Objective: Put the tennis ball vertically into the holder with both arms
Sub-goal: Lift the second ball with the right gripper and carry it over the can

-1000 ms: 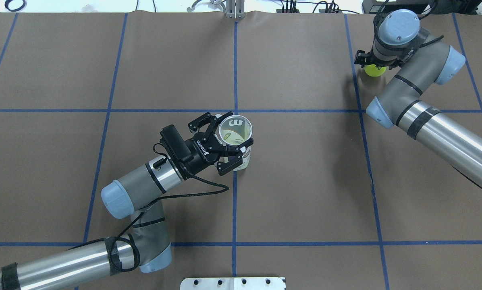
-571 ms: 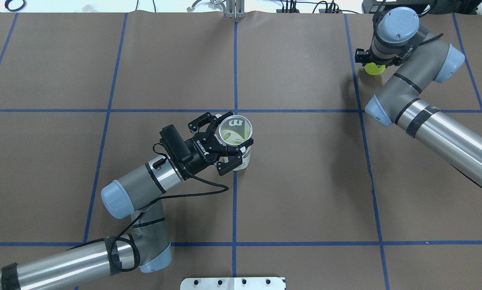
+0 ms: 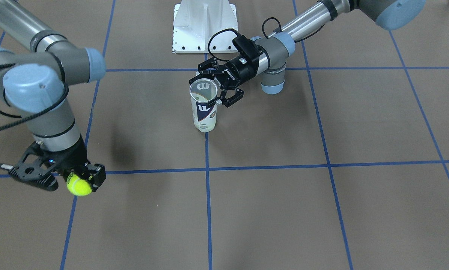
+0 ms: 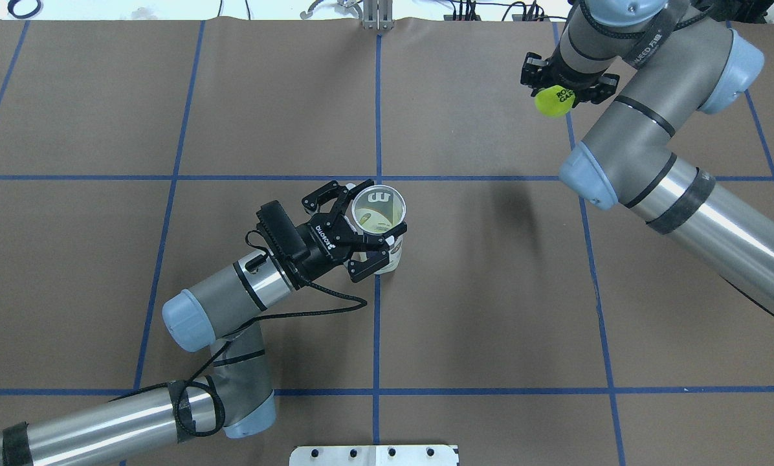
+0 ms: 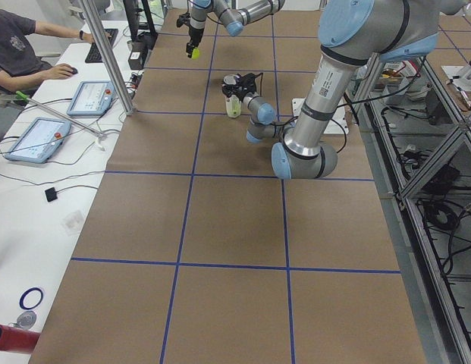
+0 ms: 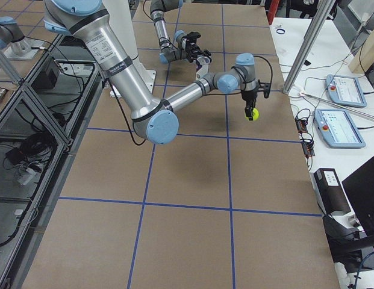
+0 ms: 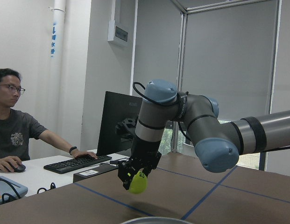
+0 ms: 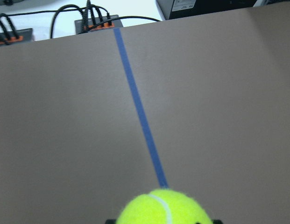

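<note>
The tennis ball [image 4: 553,101] has been lifted clear of the table [image 4: 490,310] by the right gripper [image 4: 560,96], whose jaws are clenched on the ball from two sides. In the left wrist view the ball is seen hanging above the brown surface, and in the overhead view its shadow lies apart from it.

Compared with the earlier overhead frames, the ball is shown larger and displaced toward the centre line, away from the spot near the far right corner where it was held low. The right arm [image 4: 626,136] has been raised with it.

No change is seen at the holder [image 4: 390,254]. It is kept upright near the table centre, mouth open upward, with the left gripper [image 4: 371,219] closed around its upper part.

The pickup is judged complete. Transport to a position above the holder mouth, followed by a vertical descent, is judged to remain.
</note>
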